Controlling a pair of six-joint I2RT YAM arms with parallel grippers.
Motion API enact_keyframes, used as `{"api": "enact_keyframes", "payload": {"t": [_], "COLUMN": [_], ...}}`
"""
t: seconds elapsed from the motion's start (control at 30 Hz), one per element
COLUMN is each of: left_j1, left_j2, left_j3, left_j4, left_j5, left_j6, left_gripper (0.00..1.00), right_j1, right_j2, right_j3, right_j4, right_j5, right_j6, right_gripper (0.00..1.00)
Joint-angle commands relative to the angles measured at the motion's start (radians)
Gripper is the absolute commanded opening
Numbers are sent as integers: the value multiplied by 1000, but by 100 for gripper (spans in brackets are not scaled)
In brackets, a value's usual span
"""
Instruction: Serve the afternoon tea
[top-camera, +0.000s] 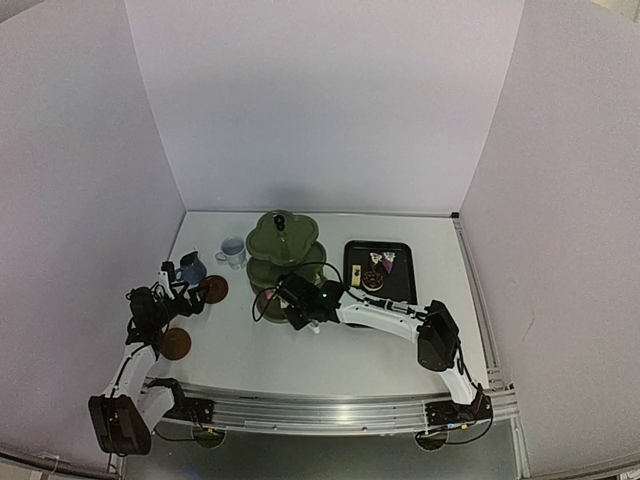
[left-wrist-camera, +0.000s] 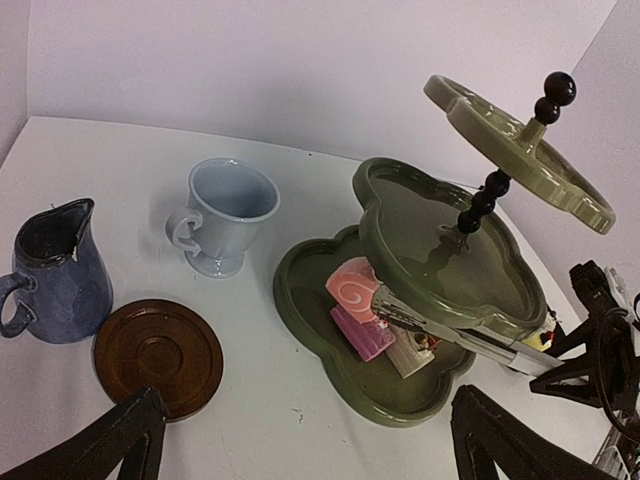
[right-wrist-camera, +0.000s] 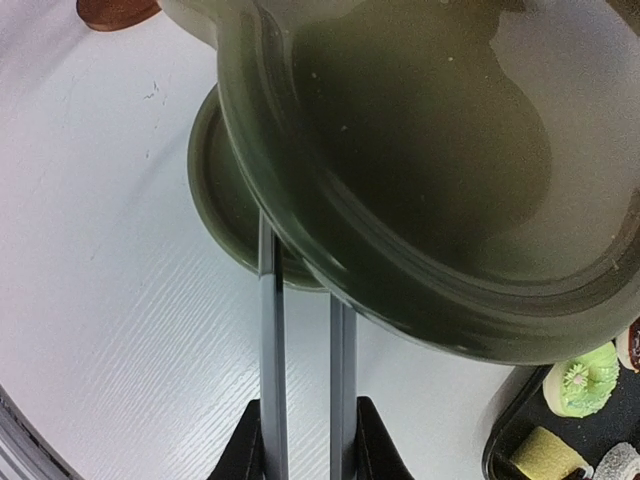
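The dark green three-tier stand (top-camera: 283, 240) stands mid-table. On its bottom tier (left-wrist-camera: 400, 400) lie a pink swirl cake (left-wrist-camera: 350, 290), a purple cake (left-wrist-camera: 362, 333) and a pale cake (left-wrist-camera: 410, 352). My right gripper (right-wrist-camera: 305, 425) is shut on the metal tongs (right-wrist-camera: 270, 340), which reach under the middle tier (right-wrist-camera: 400, 150). Their tips (left-wrist-camera: 385, 312) sit against the pink swirl cake. My left gripper (left-wrist-camera: 305, 410) hangs open over bare table, with one brown saucer (left-wrist-camera: 158, 355) by its left finger. The dark blue jug (left-wrist-camera: 55, 280) and the pale mug (left-wrist-camera: 228, 215) stand beyond it.
A black tray (top-camera: 380, 270) right of the stand holds more cakes, among them a green one (right-wrist-camera: 580, 380) and a yellow one (right-wrist-camera: 545, 455). A second brown saucer (top-camera: 175, 344) lies near the left arm. White walls close in three sides.
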Motion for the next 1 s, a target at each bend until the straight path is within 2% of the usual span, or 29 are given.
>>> {"api": "enact_keyframes", "payload": {"t": [0.0, 0.23, 0.53, 0.8, 0.97], "left_j1": [-16, -87, -117, -120, -120], "left_j2": [3, 24, -7, -2, 2], "left_j3": [19, -14, -63, -76, -76], "left_j4": [82, 135, 206, 218, 217], "left_j5": [5, -9, -60, -84, -88], "left_j6": [-58, -143, -206, -211, -203], "left_gripper": [99, 100, 99, 100, 100], "right_j1": [-2, -2, -2, 5, 6], "right_j2": [-95, -112, -116, -92, -56], "right_j3": [23, 33, 14, 15, 51], "right_j4": [36, 36, 35, 35, 34], "right_j5": [64, 86, 107, 248, 234], "right_j6": [14, 4, 24, 67, 42], "right_gripper": [0, 0, 0, 0, 0]}}
